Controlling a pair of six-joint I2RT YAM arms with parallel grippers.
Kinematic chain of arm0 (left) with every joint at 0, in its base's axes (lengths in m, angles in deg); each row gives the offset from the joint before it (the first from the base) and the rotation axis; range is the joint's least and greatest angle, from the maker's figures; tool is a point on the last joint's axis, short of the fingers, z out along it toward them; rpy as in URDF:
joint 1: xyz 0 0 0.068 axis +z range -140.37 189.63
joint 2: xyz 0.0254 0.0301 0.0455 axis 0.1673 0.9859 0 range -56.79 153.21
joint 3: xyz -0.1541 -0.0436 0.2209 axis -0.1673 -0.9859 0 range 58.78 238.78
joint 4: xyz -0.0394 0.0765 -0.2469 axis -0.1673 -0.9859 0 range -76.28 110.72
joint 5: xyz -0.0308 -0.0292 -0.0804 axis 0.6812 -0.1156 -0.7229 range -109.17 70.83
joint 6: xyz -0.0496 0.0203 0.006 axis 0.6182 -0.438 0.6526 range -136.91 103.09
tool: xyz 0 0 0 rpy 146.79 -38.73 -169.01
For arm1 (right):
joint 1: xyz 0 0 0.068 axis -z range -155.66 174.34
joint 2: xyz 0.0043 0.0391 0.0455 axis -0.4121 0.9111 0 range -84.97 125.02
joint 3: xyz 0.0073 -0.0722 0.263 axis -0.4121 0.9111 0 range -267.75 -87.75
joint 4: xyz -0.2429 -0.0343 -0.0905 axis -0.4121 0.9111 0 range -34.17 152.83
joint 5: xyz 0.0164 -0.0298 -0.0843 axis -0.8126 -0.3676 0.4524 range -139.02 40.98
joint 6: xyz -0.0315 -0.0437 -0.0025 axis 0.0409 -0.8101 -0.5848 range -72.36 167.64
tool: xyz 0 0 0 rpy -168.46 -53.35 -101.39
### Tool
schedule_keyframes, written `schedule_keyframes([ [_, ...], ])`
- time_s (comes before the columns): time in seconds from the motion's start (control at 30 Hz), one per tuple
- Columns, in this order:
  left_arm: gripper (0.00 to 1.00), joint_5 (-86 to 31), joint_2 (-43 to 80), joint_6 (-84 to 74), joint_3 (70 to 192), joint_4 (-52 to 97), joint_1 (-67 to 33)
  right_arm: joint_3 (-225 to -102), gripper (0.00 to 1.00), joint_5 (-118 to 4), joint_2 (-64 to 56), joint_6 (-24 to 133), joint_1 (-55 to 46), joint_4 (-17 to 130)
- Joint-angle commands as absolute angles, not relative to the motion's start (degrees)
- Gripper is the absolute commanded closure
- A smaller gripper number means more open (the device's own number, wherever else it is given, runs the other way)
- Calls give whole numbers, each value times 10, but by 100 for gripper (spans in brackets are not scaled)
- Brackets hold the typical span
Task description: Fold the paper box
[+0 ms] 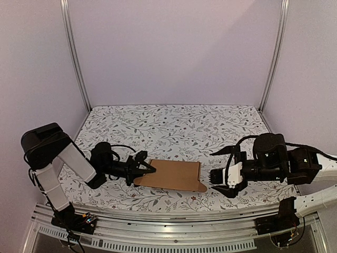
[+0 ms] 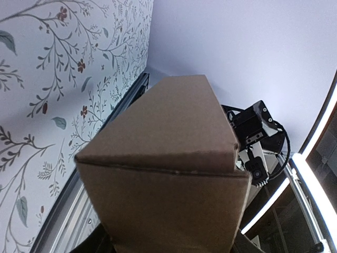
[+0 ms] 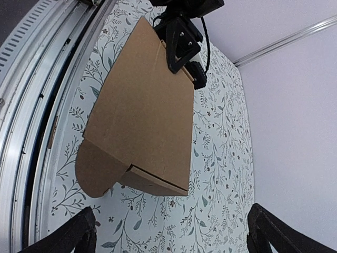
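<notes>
- Reading the top view first: the box [image 1: 171, 175] is flattened, its long axis running 9 to 3 o'clock. It is held up at about 6 o'clock above the table [image 1: 174, 121], close to the near rail [image 1: 174, 219].
- Left gripper [image 1: 147, 169] is at the box's 9 o'clock end, clenched on that edge. From the right wrist I see one black finger [image 3: 181, 45] lying over the top face there.
- Left wrist view has brown cardboard in the middle with one crease running across it. I can't make out that gripper's own fingers behind the sheet.
- Right gripper [image 1: 217, 178] sits just beside the box's 3 o'clock end, apart from it and released.
- Its fingers [image 3: 79, 234] stand spread wide at the bottom corners of the right wrist view. The box lies beyond them and neither one touches it.
- A rounded flap [image 1: 199, 186] sticks out at the box's 5 o'clock corner, the part nearest the right gripper.
- From the right wrist, that flap end shows a folded layer with a straight edge beneath the top face.
- The 3 o'clock end hangs above the table too.
</notes>
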State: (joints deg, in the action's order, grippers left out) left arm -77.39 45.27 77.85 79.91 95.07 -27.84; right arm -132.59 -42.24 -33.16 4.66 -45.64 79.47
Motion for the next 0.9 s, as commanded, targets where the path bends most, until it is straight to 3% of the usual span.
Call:
schedule_keyframes([
  [0.0,60,-796,425,790,807,1080,-271,-1321,1,-333,-323,-81,-482,789],
  [0.47,59,-819,333,777,806,1080,-278,-1289,1,-216,-311,-259,-606,652],
  [0.87,59,-828,287,760,815,1081,-307,-1261,1,-198,-270,-417,-628,502],
])
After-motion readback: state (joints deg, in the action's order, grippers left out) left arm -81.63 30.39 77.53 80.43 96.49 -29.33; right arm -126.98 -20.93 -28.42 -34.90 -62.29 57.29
